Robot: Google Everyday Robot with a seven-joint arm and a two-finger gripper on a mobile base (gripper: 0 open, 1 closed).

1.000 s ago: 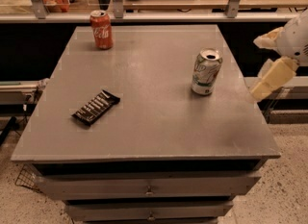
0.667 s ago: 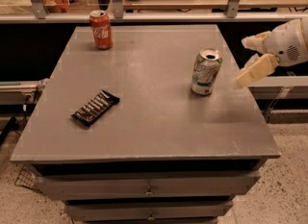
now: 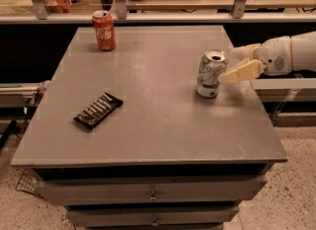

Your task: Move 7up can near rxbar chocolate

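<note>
Grey cabinet top (image 3: pixel 148 140) over drawers, speckled floor below. Nearest, near-left: rxbar chocolate (image 3: pixel 98 110), lying flat, long axis diagonal from near-left to far-right. Further back, right side: 7up can (image 3: pixel 211 74), standing upright, long axis vertical, opening up, well apart from the bar. Gripper (image 3: pixel 231 65) is at the can's right at mid-can height, fingers apart, tips just beside the can wall, not clamped on it. That reads as lining up a side grasp, which suits an upright can. Far-left: red cola can (image 3: pixel 103 30), upright, not involved
</note>
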